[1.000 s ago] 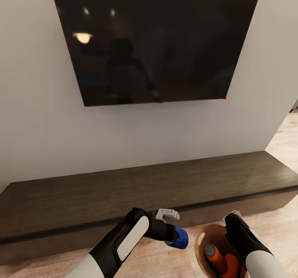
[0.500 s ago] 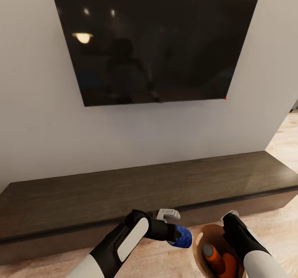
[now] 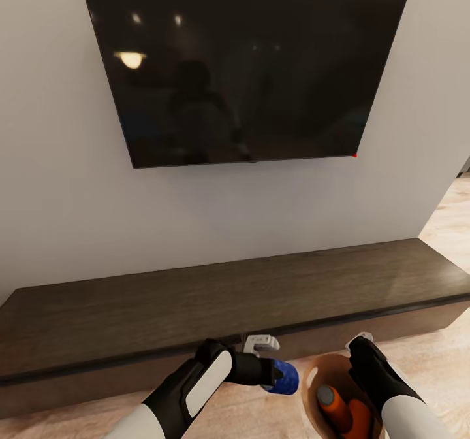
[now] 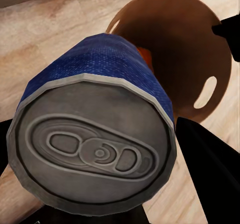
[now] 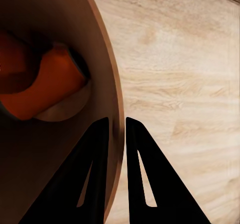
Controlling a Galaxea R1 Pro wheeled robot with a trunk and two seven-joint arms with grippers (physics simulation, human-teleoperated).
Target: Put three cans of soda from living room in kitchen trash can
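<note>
The left gripper (image 3: 277, 375) pinches the blue cylindrical soda can (image 3: 282, 377) — lying sideways, just beside the tan-lined round bin (image 3: 312, 377) — whose rim the right gripper (image 5: 116, 134) clamps.

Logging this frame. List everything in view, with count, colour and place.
TV: one, black, on the wall.
Cabinet: one, dark wood, long and low, below the TV.
Floor: light wood.
Bin: one, tan-brown inside, rim pinched by the right gripper.
Orange cans: at least one, lying inside the bin.
Blue can: one, in the left gripper, beside the bin.
Left gripper: shut on the blue can.
Right gripper: shut on the bin's rim.
</note>
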